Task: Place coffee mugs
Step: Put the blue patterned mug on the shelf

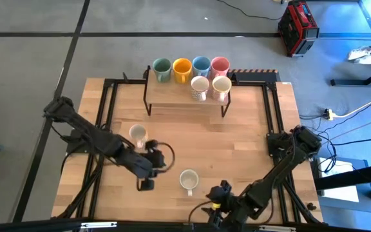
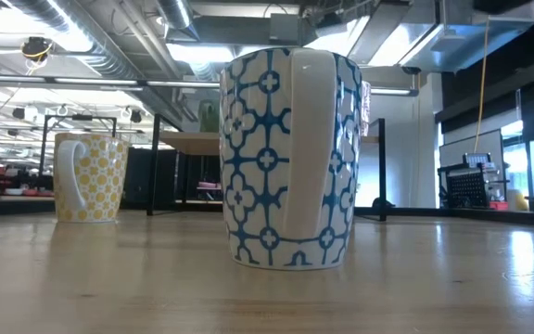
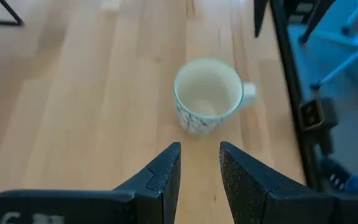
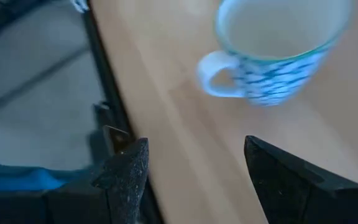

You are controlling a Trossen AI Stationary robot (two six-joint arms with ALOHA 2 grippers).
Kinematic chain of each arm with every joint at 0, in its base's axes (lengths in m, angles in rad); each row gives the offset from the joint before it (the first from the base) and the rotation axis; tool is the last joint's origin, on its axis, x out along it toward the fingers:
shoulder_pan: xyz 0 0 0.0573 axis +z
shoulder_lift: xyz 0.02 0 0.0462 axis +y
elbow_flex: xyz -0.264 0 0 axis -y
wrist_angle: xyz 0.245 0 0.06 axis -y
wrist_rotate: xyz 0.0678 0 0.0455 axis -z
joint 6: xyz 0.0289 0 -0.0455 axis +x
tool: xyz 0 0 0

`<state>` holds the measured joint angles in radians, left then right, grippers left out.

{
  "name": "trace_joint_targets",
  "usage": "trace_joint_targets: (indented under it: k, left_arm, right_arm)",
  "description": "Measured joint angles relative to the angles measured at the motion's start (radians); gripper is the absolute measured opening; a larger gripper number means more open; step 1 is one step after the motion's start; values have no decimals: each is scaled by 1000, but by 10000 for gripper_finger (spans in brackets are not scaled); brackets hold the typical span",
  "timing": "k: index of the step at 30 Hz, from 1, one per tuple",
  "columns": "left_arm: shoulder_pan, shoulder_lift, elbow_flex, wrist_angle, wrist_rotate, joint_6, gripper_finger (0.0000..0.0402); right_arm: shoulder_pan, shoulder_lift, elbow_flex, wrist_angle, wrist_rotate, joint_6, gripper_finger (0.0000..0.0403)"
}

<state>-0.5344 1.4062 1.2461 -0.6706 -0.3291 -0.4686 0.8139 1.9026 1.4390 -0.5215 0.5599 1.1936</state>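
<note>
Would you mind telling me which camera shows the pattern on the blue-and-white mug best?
The low view: the blue-and-white mug fills the frame side-on, lattice pattern and handle sharp. The high view shows mainly its rim from above; the right wrist view catches part of the pattern, blurred; the left wrist view shows it faintly.

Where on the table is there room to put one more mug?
The bare wood between the rack and the blue-patterned mug is free, as is the right side. The rack top is crowded with six mugs. The left tool hangs beside the yellow-patterned mug.

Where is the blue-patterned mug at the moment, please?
In the high view the blue-patterned mug stands on the table's near half, between the left gripper and right gripper.
</note>
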Motion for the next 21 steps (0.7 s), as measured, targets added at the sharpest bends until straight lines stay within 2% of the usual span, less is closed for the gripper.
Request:
trace_joint_targets:
  k: [3,5,7,10,17,21]
  left_arm:
    - [-4,76,0,6,24,4,105]
    - [-4,126,0,9,26,13,105]
    - [-3,173,0,12,14,34,105]
    - [-3,233,0,20,-2,65,105]
    - [-2,335,0,151,-3,144,105]
    - [5,376,0,219,22,147,105]
  right_arm:
    - [-18,0,-80,191,-28,2,253]
    - [-26,0,-120,244,6,-17,253]
    - [-38,0,-146,224,57,-14,253]
    - [-75,0,-165,193,68,2,253]
    - [-159,0,-174,171,2,-126,253]
    - [-201,0,-174,154,-78,-165,253]
